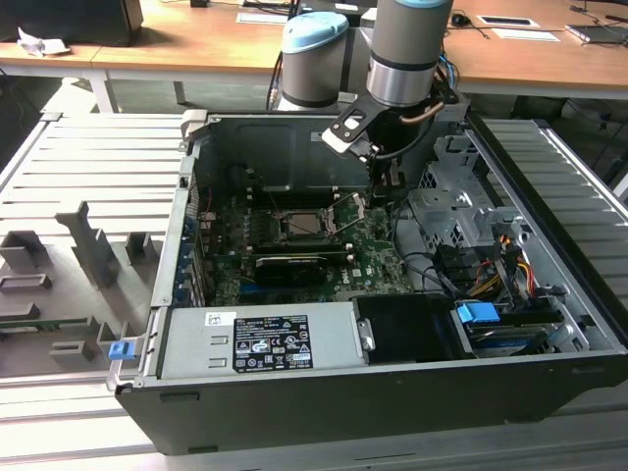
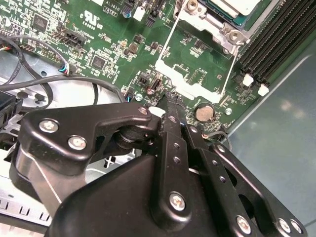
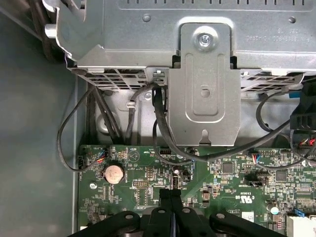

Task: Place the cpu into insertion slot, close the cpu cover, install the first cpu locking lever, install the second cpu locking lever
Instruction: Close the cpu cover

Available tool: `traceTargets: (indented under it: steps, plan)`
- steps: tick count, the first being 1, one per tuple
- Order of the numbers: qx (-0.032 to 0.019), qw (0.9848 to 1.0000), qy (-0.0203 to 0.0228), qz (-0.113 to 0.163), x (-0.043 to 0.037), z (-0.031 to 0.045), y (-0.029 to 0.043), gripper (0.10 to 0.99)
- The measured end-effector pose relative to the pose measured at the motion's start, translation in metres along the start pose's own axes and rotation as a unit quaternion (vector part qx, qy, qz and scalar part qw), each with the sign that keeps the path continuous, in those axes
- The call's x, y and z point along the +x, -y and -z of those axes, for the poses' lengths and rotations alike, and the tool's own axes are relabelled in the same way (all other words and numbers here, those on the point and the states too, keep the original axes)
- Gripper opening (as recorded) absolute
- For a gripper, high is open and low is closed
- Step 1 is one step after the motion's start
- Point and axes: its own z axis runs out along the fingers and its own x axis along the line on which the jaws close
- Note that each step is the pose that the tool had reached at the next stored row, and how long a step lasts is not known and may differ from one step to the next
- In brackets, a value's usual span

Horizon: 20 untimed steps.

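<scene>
The insertion slot (image 1: 304, 225) sits mid-board on the green motherboard (image 1: 378, 260) inside the open computer case. The cpu (image 1: 306, 226) lies flat in it, silver-grey top up, and its corner shows in the second wrist view (image 2: 236, 5). The cpu cover (image 2: 192, 84) is swung open, and green board shows through its square window. In the exterior view the cover (image 1: 346, 212) stands tilted at the slot's right side. My gripper (image 1: 381, 186) hovers just beyond the cover's free edge. In both wrist views its black fingertips (image 2: 170, 98) (image 3: 170, 191) are pressed together with nothing between them.
Long black memory slots (image 2: 276, 39) run beside the socket. A coin battery (image 3: 112, 174) and black cables (image 3: 158, 123) lie close to the fingertips. A metal drive cage (image 3: 205, 89) rises right ahead. A black card (image 1: 289, 263) and the power supply (image 1: 260, 339) lie nearer the camera.
</scene>
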Motion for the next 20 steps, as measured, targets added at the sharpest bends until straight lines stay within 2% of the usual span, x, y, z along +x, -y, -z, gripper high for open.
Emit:
traceTargets:
  steps: [20]
  plan:
    - [0.0001, 1.0, -0.0001, 0.001, 0.0, -0.003, 0.0, 0.106]
